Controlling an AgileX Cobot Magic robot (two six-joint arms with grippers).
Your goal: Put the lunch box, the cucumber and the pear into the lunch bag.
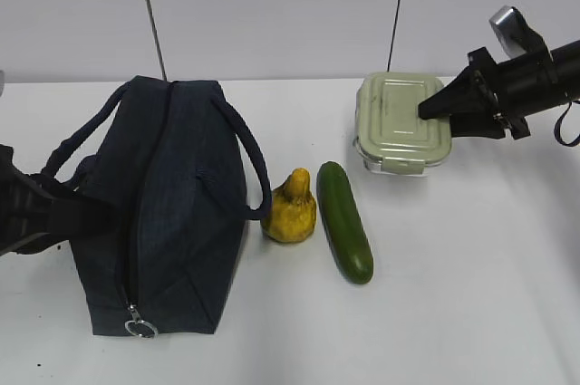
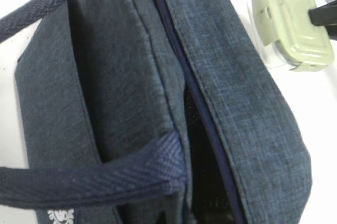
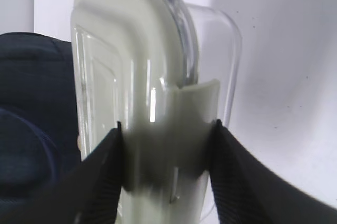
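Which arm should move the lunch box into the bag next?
Right. Its tool is already clamped across the lunch box, a finger on each side. The left tool is at the lunch bag, whose zipper gapes open in the left wrist view.

You see the lunch bag (image 1: pixel 168 213) on the left of the table (image 1: pixel 471 294). The pear (image 1: pixel 292 208) sits just right of it. The cucumber (image 1: pixel 344 220) lies right of the pear. The lunch box (image 1: pixel 399 122) is farther back, to the right.
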